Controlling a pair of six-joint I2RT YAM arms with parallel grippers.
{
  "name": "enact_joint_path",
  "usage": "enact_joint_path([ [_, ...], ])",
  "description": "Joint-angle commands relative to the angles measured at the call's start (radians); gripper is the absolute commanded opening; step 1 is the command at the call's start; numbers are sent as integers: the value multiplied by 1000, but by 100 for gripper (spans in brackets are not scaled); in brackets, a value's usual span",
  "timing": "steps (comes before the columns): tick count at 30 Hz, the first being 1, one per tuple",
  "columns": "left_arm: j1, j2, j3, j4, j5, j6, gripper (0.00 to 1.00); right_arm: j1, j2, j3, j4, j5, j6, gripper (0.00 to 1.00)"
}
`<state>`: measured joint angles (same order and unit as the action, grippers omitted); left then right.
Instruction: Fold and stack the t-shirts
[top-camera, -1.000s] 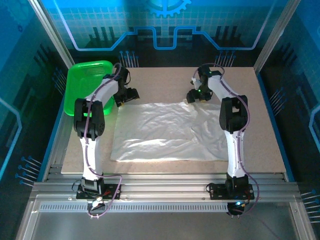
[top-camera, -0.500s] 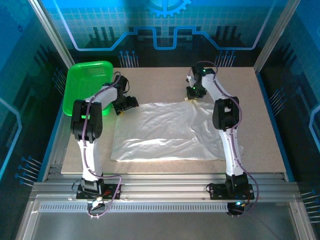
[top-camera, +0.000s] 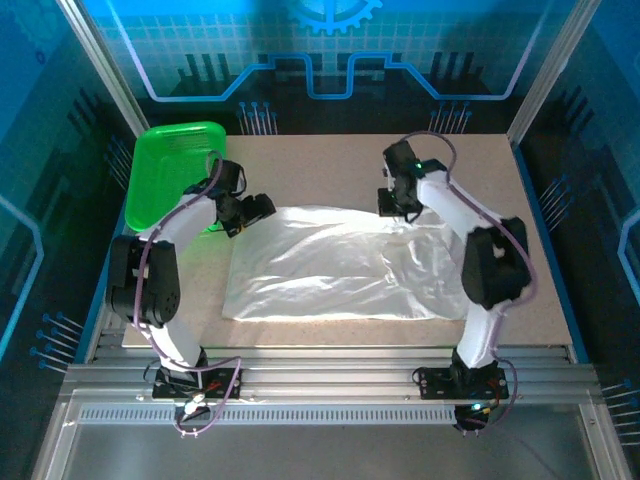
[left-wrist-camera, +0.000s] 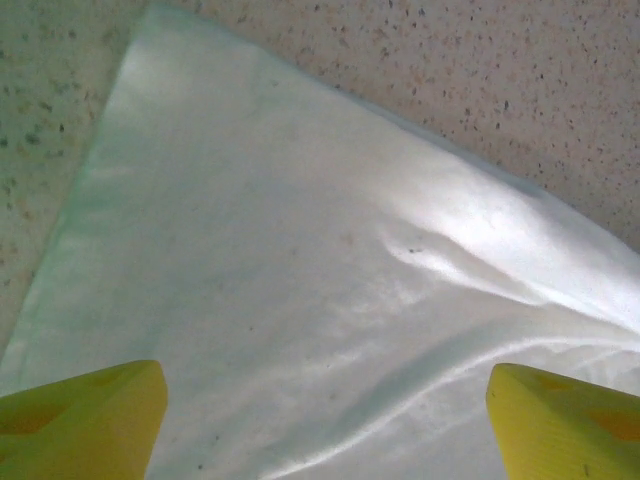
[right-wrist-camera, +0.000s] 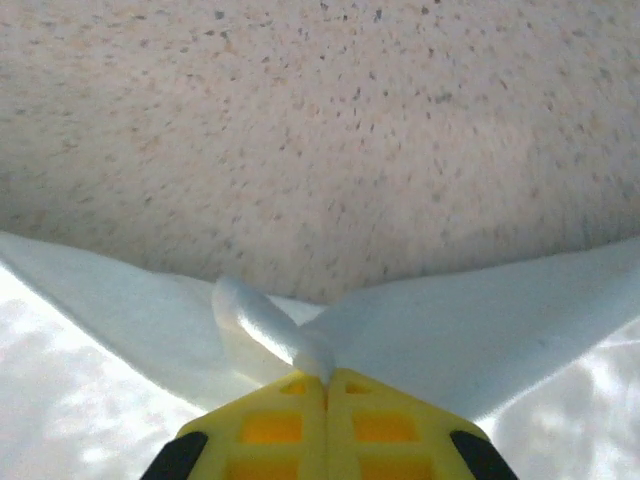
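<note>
T-shirt (top-camera: 330, 265) lies flat mid-table, long axis 9-to-3. Right gripper (top-camera: 393, 206) is clenched on a pinch of the far hem at 1 o'clock. Left gripper (top-camera: 254, 209) is spread wide over the 11 o'clock corner, gripping nothing. Cloth runs toward 6 from both.

Robot lab cell, aluminium frame (top-camera: 320, 385), blue panels (top-camera: 200, 40) (gear-printed)

Speckled tabletop (top-camera: 330, 165), white t-shirt (top-camera: 330, 270) spread flat, green basket (top-camera: 170, 170) overhanging its left edge
</note>
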<state>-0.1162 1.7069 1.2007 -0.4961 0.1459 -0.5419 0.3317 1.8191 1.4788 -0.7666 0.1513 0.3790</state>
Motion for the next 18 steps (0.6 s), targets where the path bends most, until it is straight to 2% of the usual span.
enact_joint_path([
  [1,-16,-60,-73,12,16,-48,85,48,-137,-260,78,87,256,0],
  [4,-39,-98,-138,13,15,-77,85,101,-248,-469,87,95,400,8],
  [6,-55,-114,-176,14,3,-94,86,103,-286,-578,109,7,443,16],
  [8,-66,-126,-205,14,1,-110,86,102,-310,-630,67,-41,485,33],
  [10,-75,-144,-218,4,-8,-121,86,100,-372,-630,46,-46,474,46],
  [13,-79,-183,-217,-8,-35,-123,86,81,-503,-575,37,40,474,68],
  [16,-79,-201,-184,-18,-63,-107,87,9,-546,-499,87,45,401,75],
  [18,-79,-191,-149,-36,-71,-93,87,-74,-483,-398,33,18,340,75],
])
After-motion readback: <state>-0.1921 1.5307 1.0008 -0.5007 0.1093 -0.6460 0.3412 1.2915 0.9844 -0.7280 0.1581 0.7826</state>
